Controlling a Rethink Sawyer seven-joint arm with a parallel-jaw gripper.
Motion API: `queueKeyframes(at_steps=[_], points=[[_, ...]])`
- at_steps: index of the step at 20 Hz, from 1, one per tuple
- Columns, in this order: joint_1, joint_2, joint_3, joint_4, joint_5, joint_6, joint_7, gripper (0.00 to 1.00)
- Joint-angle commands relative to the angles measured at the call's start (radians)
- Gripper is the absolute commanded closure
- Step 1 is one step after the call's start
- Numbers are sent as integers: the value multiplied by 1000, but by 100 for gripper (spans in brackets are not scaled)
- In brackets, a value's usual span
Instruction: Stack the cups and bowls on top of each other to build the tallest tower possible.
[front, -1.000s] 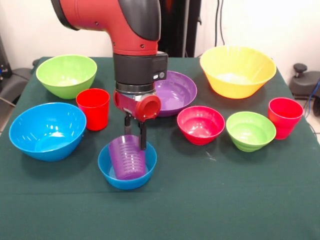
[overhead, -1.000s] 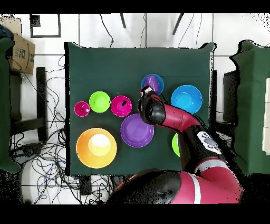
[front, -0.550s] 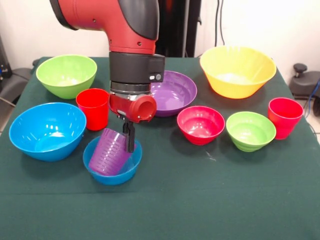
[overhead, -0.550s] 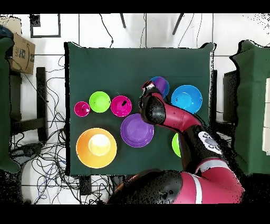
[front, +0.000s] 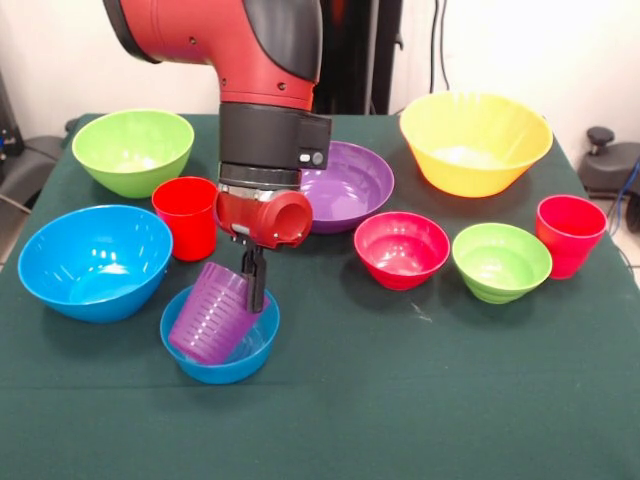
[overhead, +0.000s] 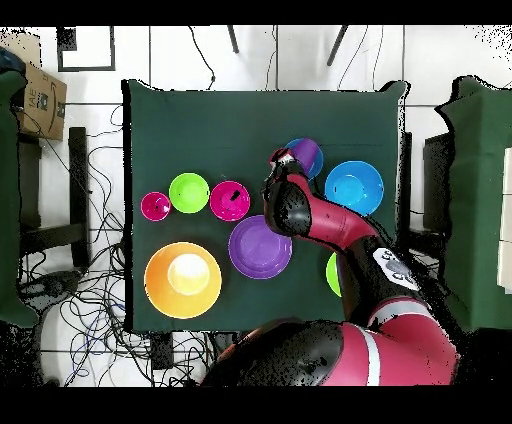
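A table covered with a dark green cloth (overhead: 200, 120) is seen on a floor of pale tiles (overhead: 180, 55) crossed by dark joint lines. Black cables (overhead: 75, 300) are strewn over the floor beside and below the table. A cardboard box (overhead: 40, 100) is set near one corner. In the front view a plain light wall (front: 520, 50) is shown, with cables hung down it.

Sawyer arm (front: 230, 40): glossy red shell, black joint sections.
Black wrist collar with small white marks; red rounded end cap, black gripper (front: 255, 285) fingers.
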Motion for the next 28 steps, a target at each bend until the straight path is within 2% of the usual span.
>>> queueKeyframes(at_steps=[1, 5, 9, 10, 16, 20, 25, 28], points=[[19, 36, 65, -40, -12, 11, 88, 100], [-7, 19, 105, -14, 7, 107, 85, 100], [-98, -8, 235, 7, 68, 349, 54, 100], [-122, 1, 268, -6, 84, 412, 37, 100], [-180, 79, 360, -58, 158, 601, -3, 100], [-202, 120, 393, -85, 200, 728, -30, 100], [-201, 146, 392, -107, 231, 820, -24, 100], [-199, 190, 384, -153, 233, 858, -46, 100]])
